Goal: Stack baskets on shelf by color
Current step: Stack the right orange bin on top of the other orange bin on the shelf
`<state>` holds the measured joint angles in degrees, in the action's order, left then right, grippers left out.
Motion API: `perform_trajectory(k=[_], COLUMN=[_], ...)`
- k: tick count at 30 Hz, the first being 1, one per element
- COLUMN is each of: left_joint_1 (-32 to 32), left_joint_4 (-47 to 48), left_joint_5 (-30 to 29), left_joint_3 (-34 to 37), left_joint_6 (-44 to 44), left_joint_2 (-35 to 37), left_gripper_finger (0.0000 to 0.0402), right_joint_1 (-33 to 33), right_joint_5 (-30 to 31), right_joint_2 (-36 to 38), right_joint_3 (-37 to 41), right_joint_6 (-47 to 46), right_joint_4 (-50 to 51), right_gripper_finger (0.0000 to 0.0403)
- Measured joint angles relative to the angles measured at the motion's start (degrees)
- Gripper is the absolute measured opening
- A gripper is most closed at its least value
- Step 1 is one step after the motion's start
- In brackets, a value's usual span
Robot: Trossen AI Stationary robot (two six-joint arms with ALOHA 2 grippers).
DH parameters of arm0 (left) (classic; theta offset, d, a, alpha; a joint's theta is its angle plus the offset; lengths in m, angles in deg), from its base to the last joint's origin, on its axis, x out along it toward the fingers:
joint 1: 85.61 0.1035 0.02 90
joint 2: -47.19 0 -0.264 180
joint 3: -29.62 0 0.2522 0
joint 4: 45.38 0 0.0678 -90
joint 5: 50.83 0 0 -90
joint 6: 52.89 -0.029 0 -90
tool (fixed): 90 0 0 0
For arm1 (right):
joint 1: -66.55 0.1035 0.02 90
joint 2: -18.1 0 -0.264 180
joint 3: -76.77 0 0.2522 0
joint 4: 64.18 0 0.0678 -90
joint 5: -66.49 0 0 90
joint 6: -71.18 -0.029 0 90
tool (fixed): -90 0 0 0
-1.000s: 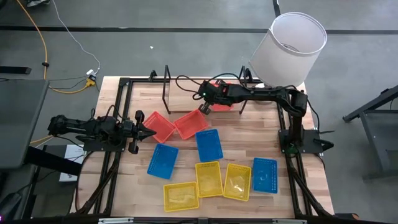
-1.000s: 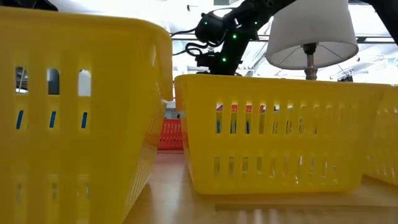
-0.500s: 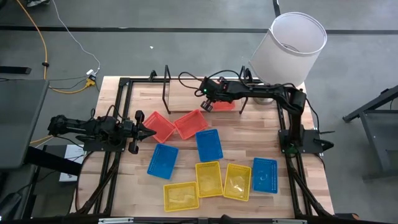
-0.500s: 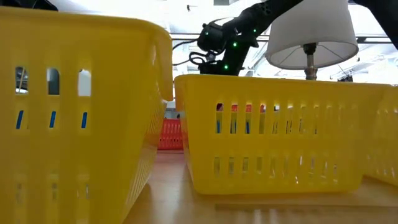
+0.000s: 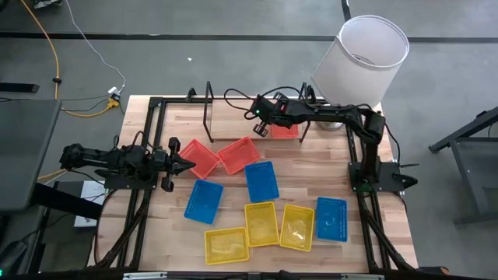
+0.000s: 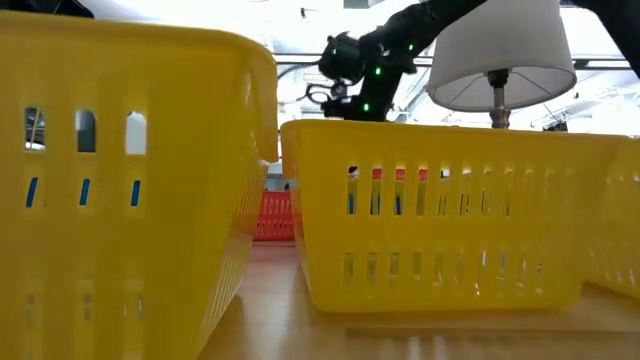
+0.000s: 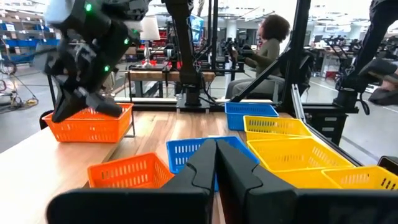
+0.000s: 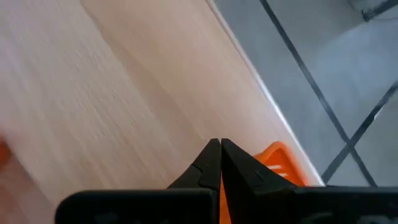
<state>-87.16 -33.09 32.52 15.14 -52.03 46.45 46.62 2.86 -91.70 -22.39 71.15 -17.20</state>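
One red basket [image 5: 286, 130] sits on the shelf [image 5: 233, 120] at its right end, near the wire upright [image 5: 302, 117]. My right gripper [image 5: 261, 131] is shut and slants down at that basket's left rim [image 7: 93, 113]. Two more red baskets [image 5: 198, 158] [image 5: 240, 154] lie on the table in front of the shelf. Blue baskets [image 5: 261, 180] [image 5: 204, 200] [image 5: 331, 218] and yellow baskets [image 5: 261, 223] [image 5: 296, 227] [image 5: 226, 244] lie nearer the front. My left gripper [image 5: 189, 164] waits shut at the table's left. My right gripper stands with its shut fingertips [image 8: 219, 144] over the shelf board, and the red basket's corner [image 8: 273, 158] lies just beside and below them. Whether the fingers touch the rim cannot be told from these views.
A lamp with a white shade [image 5: 366, 58] stands at the far right corner, close behind my right arm. The shelf's left part is bare board between its wire uprights [image 5: 208, 117]. A person [image 7: 267, 50] sits beyond the table.
My right gripper has turned a little and edged toward the table's right along the shelf, staying shut beside the red basket there.
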Motion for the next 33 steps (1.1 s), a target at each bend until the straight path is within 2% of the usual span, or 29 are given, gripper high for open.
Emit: perform_trajectory(k=[4,8,13,18,21,27,30,33], left_joint_1=[0.0,0.0,0.0,0.0,0.0,0.0,0.0,0.0], left_joint_4=[0.0,0.0,0.0,0.0,0.0,-0.3,-1.3,-1.4], left_joint_5=[0.0,0.0,0.0,0.0,0.1,-0.2,-0.9,-1.5], left_joint_3=[0.0,0.0,0.0,0.0,0.0,0.0,0.0,0.0], left_joint_6=[0.0,0.0,0.0,3.3,5.3,6.5,6.5,6.5], left_joint_2=[0.0,0.0,0.0,0.0,0.0,0.0,0.0,0.0], left_gripper_finger=[0.0003,0.0003,0.0003,0.0003,0.0003,0.0003,0.0003,0.0003], right_joint_1=[2.8,8.6,16.9,22.3,24.1,24.1,23.3,22.5], right_joint_5=[-1.6,-3.9,-2.8,-0.3,1.0,1.5,-3.1,-8.0], right_joint_2=[4.6,9.2,11.9,12.1,14.3,23.5,25.8,25.4], right_joint_3=[0.0,0.0,0.0,1.1,9.0,28.8,33.2,33.5], right_joint_6=[0.1,0.1,0.5,-1.4,-3.6,-11.5,-14.1,-16.3], right_joint_4=[2.6,5.1,7.3,8.9,3.0,-20.3,-31.1,-36.0], right_gripper_finger=[0.0,0.0,0.0,0.0,0.0,0.0,0.0,0.0])
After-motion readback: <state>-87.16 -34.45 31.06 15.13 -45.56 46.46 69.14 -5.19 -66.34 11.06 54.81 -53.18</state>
